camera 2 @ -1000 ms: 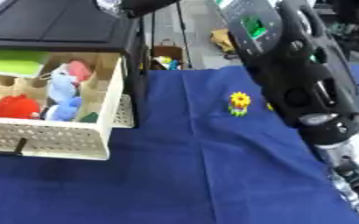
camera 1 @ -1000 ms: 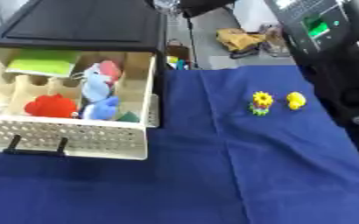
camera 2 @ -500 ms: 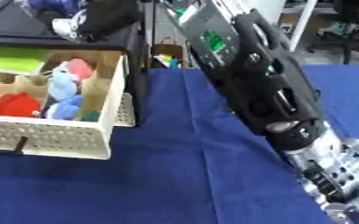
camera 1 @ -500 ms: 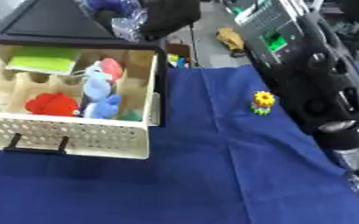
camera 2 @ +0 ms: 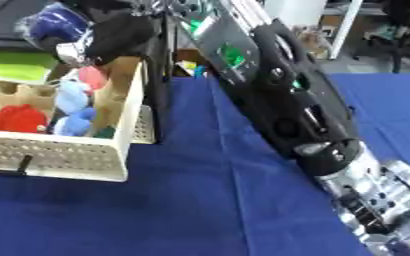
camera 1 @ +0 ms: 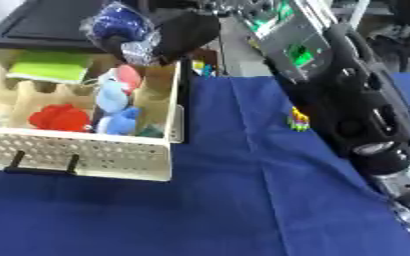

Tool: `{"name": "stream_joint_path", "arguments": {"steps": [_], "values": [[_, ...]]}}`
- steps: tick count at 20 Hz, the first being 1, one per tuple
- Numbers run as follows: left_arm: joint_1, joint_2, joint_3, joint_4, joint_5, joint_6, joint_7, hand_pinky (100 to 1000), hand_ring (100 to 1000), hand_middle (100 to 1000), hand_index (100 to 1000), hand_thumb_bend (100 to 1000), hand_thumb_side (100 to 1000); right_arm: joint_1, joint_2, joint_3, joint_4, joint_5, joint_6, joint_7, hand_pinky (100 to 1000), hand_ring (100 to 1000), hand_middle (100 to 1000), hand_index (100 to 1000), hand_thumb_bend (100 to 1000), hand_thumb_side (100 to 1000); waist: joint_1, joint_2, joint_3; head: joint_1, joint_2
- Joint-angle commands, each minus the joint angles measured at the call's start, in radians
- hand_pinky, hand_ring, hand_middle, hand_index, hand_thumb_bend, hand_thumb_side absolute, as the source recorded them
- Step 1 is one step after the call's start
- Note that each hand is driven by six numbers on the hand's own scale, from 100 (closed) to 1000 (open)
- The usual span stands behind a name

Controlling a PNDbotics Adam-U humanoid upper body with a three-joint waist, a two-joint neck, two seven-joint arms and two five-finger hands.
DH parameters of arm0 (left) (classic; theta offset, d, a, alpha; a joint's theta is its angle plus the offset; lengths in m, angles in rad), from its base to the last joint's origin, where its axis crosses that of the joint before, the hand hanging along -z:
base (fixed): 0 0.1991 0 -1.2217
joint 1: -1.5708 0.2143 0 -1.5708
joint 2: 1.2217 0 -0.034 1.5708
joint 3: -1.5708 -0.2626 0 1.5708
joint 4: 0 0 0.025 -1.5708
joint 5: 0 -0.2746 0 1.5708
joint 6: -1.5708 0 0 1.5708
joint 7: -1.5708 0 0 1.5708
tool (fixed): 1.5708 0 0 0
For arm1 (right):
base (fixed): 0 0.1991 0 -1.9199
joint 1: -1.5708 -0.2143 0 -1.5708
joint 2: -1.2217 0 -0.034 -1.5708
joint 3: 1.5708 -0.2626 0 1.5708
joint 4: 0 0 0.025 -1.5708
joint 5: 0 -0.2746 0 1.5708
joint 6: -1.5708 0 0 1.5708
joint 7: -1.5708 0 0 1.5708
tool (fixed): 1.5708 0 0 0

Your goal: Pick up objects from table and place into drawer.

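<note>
Hanging over the open drawer (camera 1: pixel 86 155) at about eleven o'clock, the right robot hand (camera 1: pixel 178 37) is closed round a dark blue object (camera 1: pixel 121 25) with a shiny, crinkled look, perhaps a wrapped or bagged soft item. By its puckered surface I judge it light and yielding, likely to slip a little in its glossy cover, so a hold round its bulk, as now, suits it better than a pinch at an edge. It sits above the drawer's rear right corner, not yet down among the contents.

One drawer is pulled out, cream-coloured with a perforated front and a black handle. Inside I count one green flat piece (camera 1: pixel 47 70) at the back, one red lumpy toy (camera 1: pixel 58 117), one pink piece (camera 1: pixel 128 77) and what looks like two pale blue soft figures (camera 1: pixel 112 107), though they overlap and may be one.

On the blue-clothed worktop (camera 1: pixel 243 200) only one small yellow flower-like toy (camera 1: pixel 298 120) shows, at three o'clock, half hidden by the right arm. The left robot hand is out of sight.
</note>
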Motion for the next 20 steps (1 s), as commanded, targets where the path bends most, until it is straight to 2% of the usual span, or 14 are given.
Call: {"name": "stream_joint_path", "arguments": {"steps": [1,3,6,15,20], "values": [[-0.011,0.020,0.002,-0.013,-0.001,0.003,0.000,591,720,728,869,180,1000,-0.017,-0.013,-0.009,-0.007,0.005,-0.010,0.010,721,862,643,812,360,858,0.007,-0.014,-0.001,-0.001,-0.010],[-0.011,0.020,0.002,-0.013,-0.002,0.003,0.000,591,720,728,869,180,1000,-0.016,-0.015,-0.014,-0.008,0.003,-0.010,0.013,739,882,693,875,424,877,0.008,-0.014,-0.002,-0.001,-0.010],[-0.010,0.020,0.002,-0.013,-0.002,0.002,0.001,590,720,728,869,179,1000,-0.015,-0.018,-0.019,-0.013,0.002,-0.010,0.015,747,888,704,884,467,881,0.010,-0.014,-0.004,-0.001,-0.010],[-0.003,0.020,0.002,-0.013,0.001,-0.004,0.000,590,719,727,869,180,1000,-0.009,-0.026,-0.039,-0.030,-0.009,0.004,0.006,746,883,695,872,462,864,0.018,-0.021,-0.007,-0.001,-0.013],[0.002,0.018,0.004,-0.013,0.001,-0.008,-0.001,590,718,727,869,179,1000,0.006,-0.049,-0.069,-0.066,-0.051,0.036,-0.011,732,861,675,854,446,843,0.024,-0.022,-0.010,0.003,-0.014]]}}
